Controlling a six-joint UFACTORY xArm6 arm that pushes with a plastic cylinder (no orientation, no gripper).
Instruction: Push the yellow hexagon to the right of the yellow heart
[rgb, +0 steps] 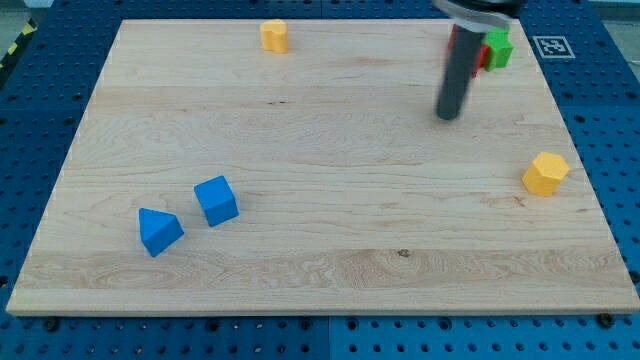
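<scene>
Tip stands well apart from yellow hexagon.

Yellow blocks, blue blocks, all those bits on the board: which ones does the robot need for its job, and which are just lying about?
Needed for the job:
yellow hexagon, at the view's right edge
yellow heart, at the view's top
my tip, touching no block

Just lying about:
blue cube
blue triangle block
green block
red block, mostly hidden behind the rod

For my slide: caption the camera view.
My tip hovers between the yellow heart and the yellow hexagon, touching neither.
</scene>
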